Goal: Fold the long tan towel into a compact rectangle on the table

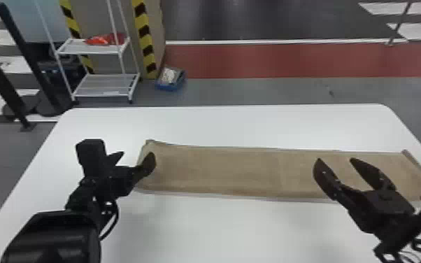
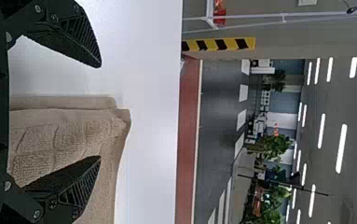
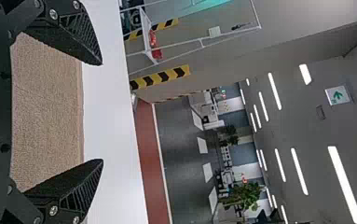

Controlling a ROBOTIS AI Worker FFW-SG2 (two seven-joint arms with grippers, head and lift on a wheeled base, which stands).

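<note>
Head view first: the long tan fabric towel (image 1: 220, 169) is lying flat as a wide strip across the smooth white surface (image 1: 237, 122), running from near the left tool over to the right edge. The black two-fingered left tool (image 1: 138, 153) is at the towel's left end, fingers apart, with one overlapping the cloth. The black two-fingered right tool (image 1: 335, 159) is over the right part of the towel, and that one's spread too. Behind it all there's a white metal rack (image 1: 96, 50) with something red on it.

Left wrist view: the left tool (image 2: 100, 112) has a wide gap, one finger over the towel and the other over bare white. The corner looks kinda rumpled.

Right wrist view: the right tool (image 3: 102, 112) is wide apart as well, towel showing between the fingers. Can't tell if the left one's touching it, but the right one isn't.
</note>
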